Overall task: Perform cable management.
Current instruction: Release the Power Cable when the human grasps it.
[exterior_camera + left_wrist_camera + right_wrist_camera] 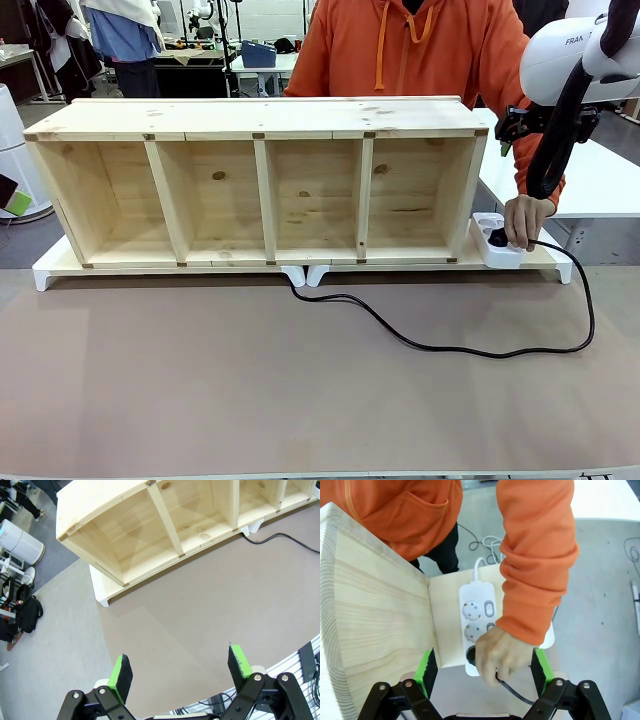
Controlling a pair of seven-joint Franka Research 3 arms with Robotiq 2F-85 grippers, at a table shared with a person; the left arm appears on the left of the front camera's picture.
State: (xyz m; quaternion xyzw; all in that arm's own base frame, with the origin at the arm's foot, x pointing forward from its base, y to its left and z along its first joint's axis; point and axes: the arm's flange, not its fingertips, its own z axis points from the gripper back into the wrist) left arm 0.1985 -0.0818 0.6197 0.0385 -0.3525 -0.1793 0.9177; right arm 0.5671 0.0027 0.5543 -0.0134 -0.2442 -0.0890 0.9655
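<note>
While the person in the orange hoodie (pixel 420 50) stands at the far side of the desk (pixel 300 400), the person's hand (pixel 524 220) presses the round black plug (pixel 471 655) of the cable (pixel 450 348) into the nearest socket of the white power strip (pixel 479 615); that strip lies on a white base (pixel 50 272) at the wooden shelf's (pixel 260 180) 3 o'clock end; in the front view the black cable leaves the plug, loops out toward 3 o'clock, curves back along the brown desk surface toward 9 o'clock, and ends under the shelf's front edge near its middle, beside the white feet; the shelf lies on its side with four open compartments facing the robot. In the right wrist view the right hand (pixel 487 667) hangs just above the person's hand and the strip, its green-padded fingers (pixel 542 667) spread wide to either side, grasping nothing and touching nothing; the shelf's end panel sits at 9 o'clock there. In the left wrist view the left hand (pixel 182 672) hovers over bare desk surface, released, fingers wide apart with nothing between them; the shelf stretches across 12 o'clock, with a short stretch of cable at 2 o'clock.
</note>
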